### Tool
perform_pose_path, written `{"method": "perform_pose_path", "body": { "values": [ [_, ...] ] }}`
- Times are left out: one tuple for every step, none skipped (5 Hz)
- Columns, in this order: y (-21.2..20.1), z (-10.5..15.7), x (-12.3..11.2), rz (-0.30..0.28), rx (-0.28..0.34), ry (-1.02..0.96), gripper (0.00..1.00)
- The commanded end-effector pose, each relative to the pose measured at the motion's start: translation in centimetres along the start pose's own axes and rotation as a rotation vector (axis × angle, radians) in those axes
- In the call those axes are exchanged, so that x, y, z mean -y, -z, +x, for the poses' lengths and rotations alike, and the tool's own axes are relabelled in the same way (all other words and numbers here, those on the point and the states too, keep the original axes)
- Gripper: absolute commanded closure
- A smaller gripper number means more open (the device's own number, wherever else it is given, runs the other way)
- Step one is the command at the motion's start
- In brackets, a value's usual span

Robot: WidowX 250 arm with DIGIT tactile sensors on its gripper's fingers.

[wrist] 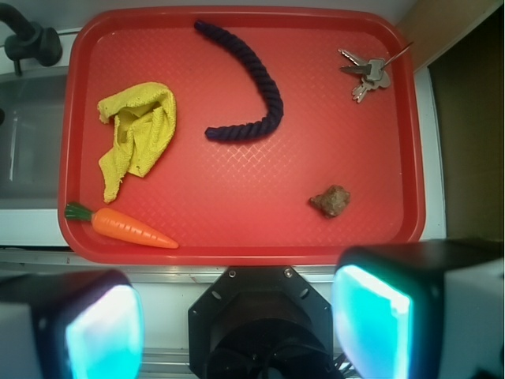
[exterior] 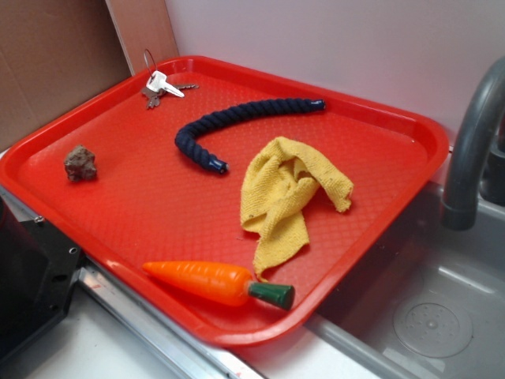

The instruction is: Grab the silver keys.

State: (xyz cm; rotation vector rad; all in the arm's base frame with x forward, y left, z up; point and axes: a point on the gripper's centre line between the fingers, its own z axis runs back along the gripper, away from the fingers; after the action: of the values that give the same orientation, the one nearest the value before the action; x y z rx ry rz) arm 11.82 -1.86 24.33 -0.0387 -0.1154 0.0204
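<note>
The silver keys (exterior: pixel 162 85) lie in the far left corner of the red tray (exterior: pixel 158 213), a bright white key on top of darker ones, with a thin wire ring sticking up. From the wrist view the keys (wrist: pixel 367 71) sit in the upper right corner of the tray (wrist: pixel 237 189). My gripper (wrist: pixel 237 324) hangs high above the robot base, short of the tray's near edge and far from the keys. Its two fingers (wrist: pixel 371 320) with cyan pads stand wide apart, nothing between them. The exterior view does not show the gripper.
On the tray lie a small brown rock (wrist: pixel 331 200), a dark blue rope (wrist: pixel 252 87), a crumpled yellow cloth (wrist: pixel 138 134) and an orange toy carrot (wrist: pixel 126 227). A grey faucet (exterior: pixel 473 142) and a sink (exterior: pixel 426 300) adjoin the tray. A cardboard wall (exterior: pixel 47 63) stands behind the keys.
</note>
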Motion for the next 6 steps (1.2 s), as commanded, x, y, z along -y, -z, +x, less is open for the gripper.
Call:
{"method": "perform_pose_path", "body": {
  "values": [
    [0.0, 0.0, 0.0, 0.000, 0.000, 0.000, 0.00],
    [2.1, 3.3, -2.8, 0.021, 0.056, -0.191, 0.00],
    [4.2, 6.3, -4.4, 0.059, 0.190, -0.319, 0.00],
    [7.0, 8.0, -6.4, 0.083, 0.237, -0.491, 0.00],
    [7.0, 8.0, -6.4, 0.083, 0.237, -0.491, 0.00],
    [7.0, 8.0, -6.4, 0.083, 0.237, -0.491, 0.00]
  ]
}}
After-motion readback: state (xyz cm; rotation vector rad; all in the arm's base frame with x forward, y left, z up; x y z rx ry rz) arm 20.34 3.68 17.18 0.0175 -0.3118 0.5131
